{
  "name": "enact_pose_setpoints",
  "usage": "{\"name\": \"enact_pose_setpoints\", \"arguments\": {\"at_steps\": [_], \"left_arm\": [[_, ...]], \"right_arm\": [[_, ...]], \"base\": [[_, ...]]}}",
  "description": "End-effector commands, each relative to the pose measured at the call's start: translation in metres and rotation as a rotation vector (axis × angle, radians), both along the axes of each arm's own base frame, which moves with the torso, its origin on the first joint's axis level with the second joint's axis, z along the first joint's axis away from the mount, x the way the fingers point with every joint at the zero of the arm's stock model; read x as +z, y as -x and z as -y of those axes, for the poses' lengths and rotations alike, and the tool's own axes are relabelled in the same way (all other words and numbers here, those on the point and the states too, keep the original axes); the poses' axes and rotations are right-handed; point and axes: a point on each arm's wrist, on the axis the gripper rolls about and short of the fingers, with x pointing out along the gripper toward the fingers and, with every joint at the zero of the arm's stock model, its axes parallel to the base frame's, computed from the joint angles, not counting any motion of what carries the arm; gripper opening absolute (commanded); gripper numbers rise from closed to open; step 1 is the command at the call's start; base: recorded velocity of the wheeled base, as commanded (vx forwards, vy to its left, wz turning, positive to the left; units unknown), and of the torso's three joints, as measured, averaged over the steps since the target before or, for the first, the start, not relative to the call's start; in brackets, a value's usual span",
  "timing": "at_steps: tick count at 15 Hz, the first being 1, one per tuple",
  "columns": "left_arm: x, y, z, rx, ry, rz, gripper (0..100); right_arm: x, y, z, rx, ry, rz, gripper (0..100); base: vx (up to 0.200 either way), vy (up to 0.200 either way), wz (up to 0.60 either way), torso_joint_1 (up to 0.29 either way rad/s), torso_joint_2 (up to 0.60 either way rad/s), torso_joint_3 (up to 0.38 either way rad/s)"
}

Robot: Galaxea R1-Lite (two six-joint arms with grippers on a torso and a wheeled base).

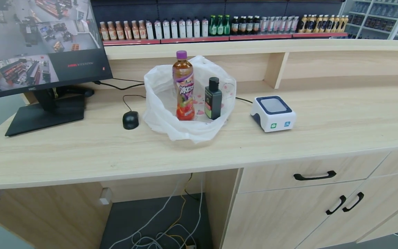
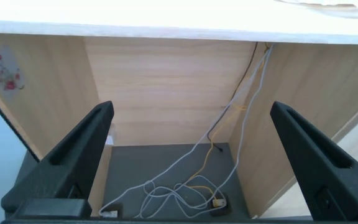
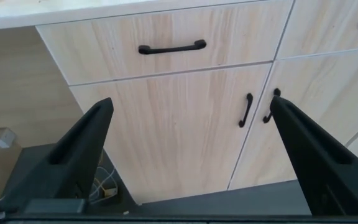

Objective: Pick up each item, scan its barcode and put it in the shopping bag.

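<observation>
A white plastic shopping bag [image 1: 171, 114] sits open on the wooden counter [image 1: 323, 117]. Inside it stand a tall juice bottle [image 1: 183, 86] with a purple cap and a small dark green bottle [image 1: 213, 98] with a black cap. A white barcode scanner [image 1: 272, 113] with a dark-rimmed window sits to the right of the bag. My left gripper [image 2: 191, 112] is open in front of the counter, facing the recess with cables. My right gripper [image 3: 191, 106] is open too, facing the cabinet drawer and doors.
A monitor [image 1: 33, 45] on a black stand is at the counter's left, with a black mouse [image 1: 130, 120] beside the bag. A raised ledge runs behind. Shelves of bottles [image 1: 219, 26] line the back. Loose cables [image 2: 185, 186] lie in the recess; a drawer handle [image 3: 171, 47] faces the right gripper.
</observation>
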Motion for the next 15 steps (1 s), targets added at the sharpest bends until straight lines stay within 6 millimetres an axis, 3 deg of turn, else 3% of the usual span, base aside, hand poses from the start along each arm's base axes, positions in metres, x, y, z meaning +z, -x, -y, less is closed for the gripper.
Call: {"name": "enact_pose_setpoints", "arguments": {"at_steps": [1,15], "left_arm": [[0.0,0.0,0.0,0.0,0.0,0.0,100],[0.0,0.0,0.0,0.0,-0.001,0.0,100]], "right_arm": [[0.0001,-0.0003,0.0,0.0,0.0,-0.003,100],[0.0001,-0.0003,0.0,0.0,-0.002,-0.003,100]], "base": [[0.0,-0.2,0.0,0.007,0.0,0.002],[0.0,-0.2,0.0,0.005,0.0,0.002]]}}
